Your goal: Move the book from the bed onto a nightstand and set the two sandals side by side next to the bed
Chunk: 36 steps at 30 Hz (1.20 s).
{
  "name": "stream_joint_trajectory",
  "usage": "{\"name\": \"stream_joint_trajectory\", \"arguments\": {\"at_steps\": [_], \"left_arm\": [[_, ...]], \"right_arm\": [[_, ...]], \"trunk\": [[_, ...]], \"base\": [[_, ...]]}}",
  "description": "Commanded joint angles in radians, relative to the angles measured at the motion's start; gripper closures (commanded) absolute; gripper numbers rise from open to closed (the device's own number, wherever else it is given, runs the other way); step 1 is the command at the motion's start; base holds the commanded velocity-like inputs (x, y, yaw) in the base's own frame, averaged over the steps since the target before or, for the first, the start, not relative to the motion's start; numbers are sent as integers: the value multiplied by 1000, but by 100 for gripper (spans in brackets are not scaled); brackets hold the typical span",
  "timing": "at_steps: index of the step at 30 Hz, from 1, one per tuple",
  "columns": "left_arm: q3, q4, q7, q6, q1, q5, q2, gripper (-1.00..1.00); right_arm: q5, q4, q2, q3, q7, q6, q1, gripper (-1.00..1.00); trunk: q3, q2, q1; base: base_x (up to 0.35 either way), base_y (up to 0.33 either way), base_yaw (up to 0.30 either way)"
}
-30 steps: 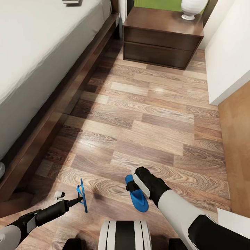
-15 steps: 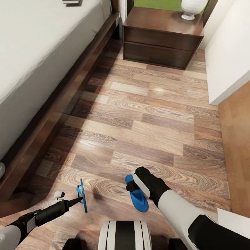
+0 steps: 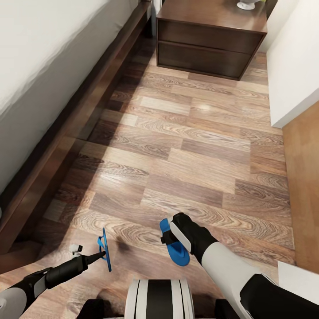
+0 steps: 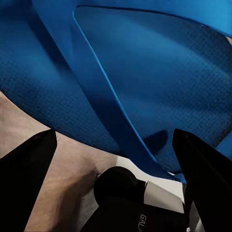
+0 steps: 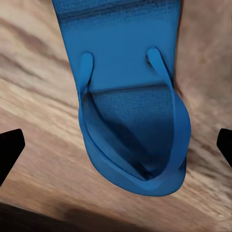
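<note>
One blue sandal (image 3: 106, 241) hangs on its edge just above the floor, my left gripper (image 3: 101, 254) shut on its strap. In the left wrist view the strap (image 4: 113, 123) runs between the dark fingers (image 4: 26, 183). The other sandal (image 3: 179, 257) lies flat on the wood floor. My right gripper (image 3: 170, 239) is directly over it, open, with fingertips (image 5: 9, 150) wide on either side of the sole (image 5: 130, 58). The bed (image 3: 44, 53) runs along the left and a nightstand (image 3: 208, 40) stands at the far end. The book is out of view.
The bed's dark wooden frame (image 3: 66, 146) borders the floor strip on the left. A white wall corner (image 3: 292, 66) closes it on the right. A white lamp base (image 3: 246, 4) sits on the nightstand. My own base (image 3: 157, 299) is just behind the sandals.
The head camera has tilted down a little, so bed and nightstand sit higher in the picture. Both arms and the left sandal have held their places in the picture, but the right sandal sits a little higher.
</note>
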Motion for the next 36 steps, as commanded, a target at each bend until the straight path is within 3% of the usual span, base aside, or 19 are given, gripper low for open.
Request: {"name": "stream_joint_trajectory", "arguments": {"at_steps": [1, 5, 36], "left_arm": [[9, 0, -3, 10, 0, -8, 0, 100], [9, 0, -3, 10, 0, -8, 0, 100], [9, 0, -3, 10, 0, -8, 0, 100]], "right_arm": [[-9, 0, 0, 3, -8, 2, -1, -100], [-9, 0, 0, 3, -8, 2, -1, -100], [-2, 0, 0, 2, -16, 4, -1, -100]], "trunk": [[-5, 0, 0], [-20, -1, 2], [-20, -1, 2]], "base": [[0, 0, 0], [0, 0, 0], [0, 0, 0]]}}
